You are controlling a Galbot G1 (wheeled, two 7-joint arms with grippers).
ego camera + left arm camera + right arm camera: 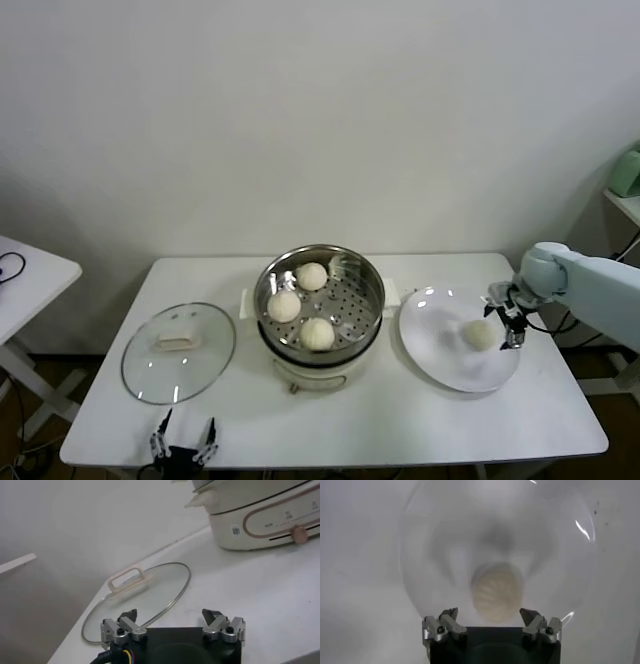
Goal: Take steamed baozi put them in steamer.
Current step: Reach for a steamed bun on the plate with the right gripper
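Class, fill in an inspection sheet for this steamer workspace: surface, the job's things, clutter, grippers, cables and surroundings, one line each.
Surface: white table, bare at the front.
Job's things: three baozi lie in the steamer; a fourth baozi lies on the white plate.
Clutter: glass lid flat on the table, left of the steamer.
Grippers: right gripper open, beside the plate's baozi, not gripping it; left gripper open, parked at the table's front edge.
Cables: dark cable on the side table.
Surroundings: plain wall; shelf at right.
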